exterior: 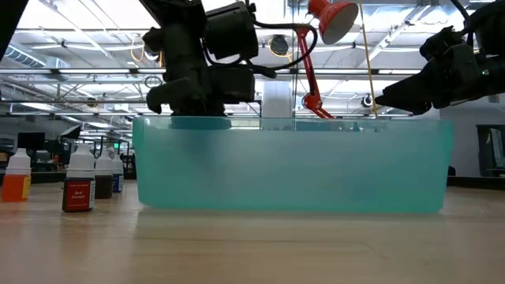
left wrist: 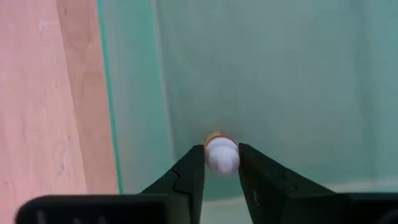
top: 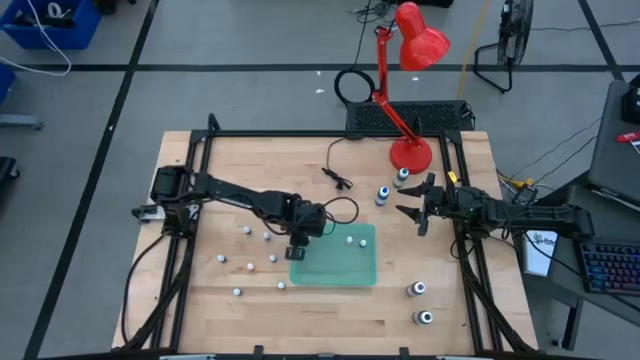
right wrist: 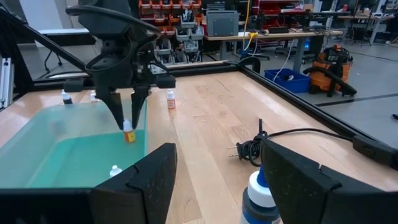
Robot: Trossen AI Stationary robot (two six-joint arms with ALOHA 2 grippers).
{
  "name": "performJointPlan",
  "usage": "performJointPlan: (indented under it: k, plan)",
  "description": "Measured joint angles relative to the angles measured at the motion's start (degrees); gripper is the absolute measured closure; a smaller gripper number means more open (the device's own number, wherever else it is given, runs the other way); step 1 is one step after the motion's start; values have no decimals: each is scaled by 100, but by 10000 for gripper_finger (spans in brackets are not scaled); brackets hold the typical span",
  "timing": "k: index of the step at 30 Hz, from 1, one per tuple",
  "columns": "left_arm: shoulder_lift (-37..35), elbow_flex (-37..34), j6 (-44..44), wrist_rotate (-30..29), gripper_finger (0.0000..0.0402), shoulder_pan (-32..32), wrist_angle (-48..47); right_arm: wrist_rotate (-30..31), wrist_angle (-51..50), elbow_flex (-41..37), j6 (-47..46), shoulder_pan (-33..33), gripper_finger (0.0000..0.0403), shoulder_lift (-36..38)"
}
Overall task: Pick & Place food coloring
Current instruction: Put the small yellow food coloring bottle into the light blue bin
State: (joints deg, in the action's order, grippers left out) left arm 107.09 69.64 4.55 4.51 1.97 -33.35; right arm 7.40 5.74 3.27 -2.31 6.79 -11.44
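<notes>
I'm at the placing step: my left gripper (left wrist: 221,171) hangs inside the tray (top: 360,275) at its left edge, jaws closed on a tiny bottle (right wrist: 129,133), white cap up, orange body. It sits low over the tray floor, so next I judge a release and a straight lift. Two bottles (right wrist: 115,170) already stand in the tray; others stand on the table to the left. My right gripper (top: 418,212) waits right of the tray, jaws spread, empty.
</notes>
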Motion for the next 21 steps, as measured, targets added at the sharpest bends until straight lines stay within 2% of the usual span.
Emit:
performJointPlan:
  k: [5, 11, 17, 21]
  plan:
    - [-222, 1, -65, 0, 257, 1, -13, 0, -1, -1, -2, 0, 181, 0]
    - [-688, 1, -86, -167, 235, -4, -142, 0, -2, 0, -2, 0, 181, 0]
    - [-1455, 1, -622, -1187, 235, -4, -1153, 0, -2, -1, -2, 0, 181, 1]
    - [-1822, 3, -1624, -1952, 233, -96, -1885, 1, -2, -1, -1, 0, 181, 2]
